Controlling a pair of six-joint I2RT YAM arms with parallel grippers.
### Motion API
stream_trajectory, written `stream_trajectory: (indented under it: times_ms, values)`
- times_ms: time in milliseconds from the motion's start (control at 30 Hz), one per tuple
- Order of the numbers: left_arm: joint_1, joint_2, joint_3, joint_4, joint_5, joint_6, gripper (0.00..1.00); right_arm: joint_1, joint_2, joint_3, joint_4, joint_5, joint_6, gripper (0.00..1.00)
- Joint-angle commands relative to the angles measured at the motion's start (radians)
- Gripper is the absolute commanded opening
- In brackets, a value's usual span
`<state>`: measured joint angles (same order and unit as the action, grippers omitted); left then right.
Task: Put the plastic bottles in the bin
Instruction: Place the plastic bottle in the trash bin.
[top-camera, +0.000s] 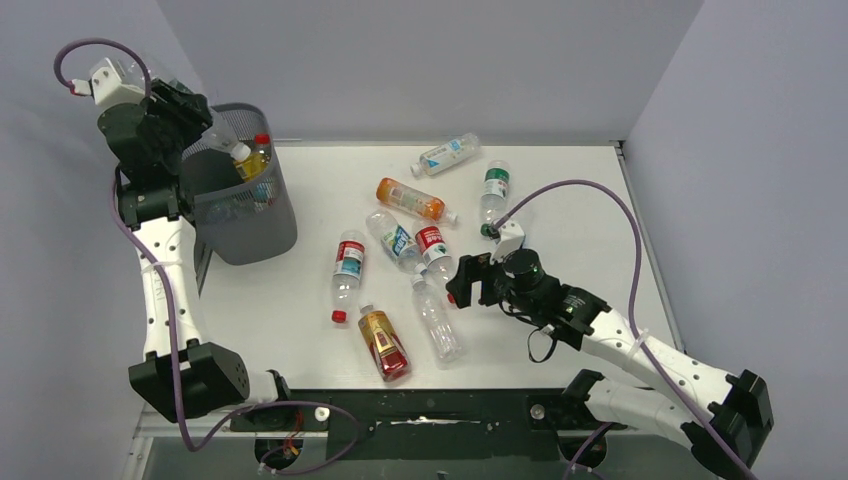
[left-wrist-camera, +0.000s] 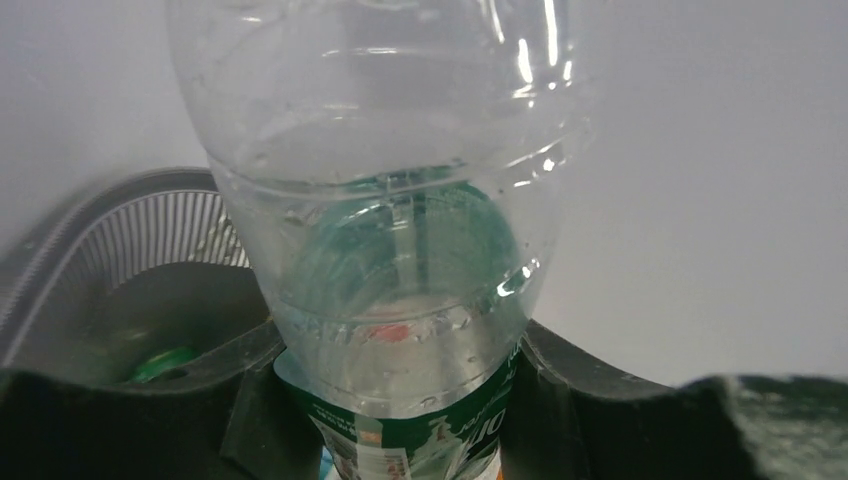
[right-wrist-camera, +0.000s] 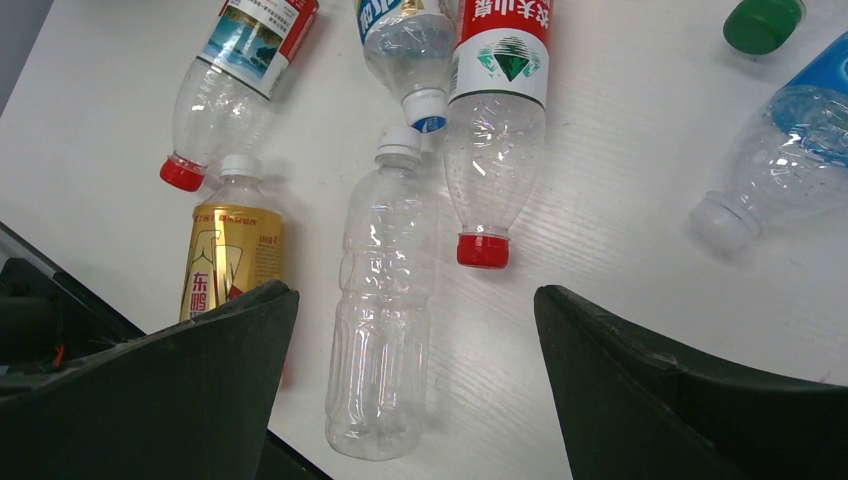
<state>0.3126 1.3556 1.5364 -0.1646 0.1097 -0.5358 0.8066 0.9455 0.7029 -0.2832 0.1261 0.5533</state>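
1. Upper left: the left gripper (left-wrist-camera: 400, 392) pinches a green-labelled clear bottle (left-wrist-camera: 400, 240) at its label, fingers pressed against its sides.
2. Just right of it: the wire-mesh bin (top-camera: 245, 232), with a yellow bottle (top-camera: 250, 163) showing at its rim. To release well, the held bottle should sit wholly inside the rim first.
3. Centre: nine bottles lie loose on the table (top-camera: 560, 200), among them a gold-labelled bottle (top-camera: 383, 343) and an orange bottle (top-camera: 410, 198).
4. Right of centre: the right gripper (top-camera: 465, 282), fingers spread wide, hovers over an unlabelled clear bottle (right-wrist-camera: 385, 330); closing across its middle looks best.
5. Obscured: the mesh hides most of the bin's contents, and the held bottle's cap end is hard to make out.
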Motion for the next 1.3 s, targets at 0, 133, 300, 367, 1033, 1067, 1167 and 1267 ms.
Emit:
stream_trajectory:
  times_ms: [0,133,300,367,1033,1067,1167,1267]
  values:
    - [0.005,-0.004,0.040,-0.032,-0.080,0.088,0.54,0.008,0.018,0.006,0.070,-0.015,0.005,0.93]
    - [0.005,0.023,0.058,-0.080,-0.090,0.108,0.83,0.008,0.023,0.012,0.066,-0.013,0.004,0.93]
    - [0.005,0.006,0.057,-0.086,-0.104,0.118,0.83,0.008,0.023,0.010,0.060,-0.007,0.006,0.93]
    - [0.005,0.001,0.064,-0.088,-0.096,0.119,0.84,0.008,0.025,0.010,0.058,-0.005,0.007,0.93]
    - [-0.634,0.075,0.163,-0.237,-0.077,0.186,0.84,-0.269,0.107,0.135,-0.186,0.107,0.038,0.98]
    - [-0.662,0.082,0.153,-0.241,-0.077,0.188,0.84,-0.301,0.112,0.131,-0.190,0.098,0.036,0.98]
    - [-0.731,0.085,0.076,-0.211,-0.057,0.177,0.84,-0.389,0.125,0.116,-0.183,0.064,0.023,0.97]
    - [-0.795,0.092,-0.011,-0.188,-0.046,0.165,0.84,-0.471,0.150,0.102,-0.152,0.029,0.002,0.96]
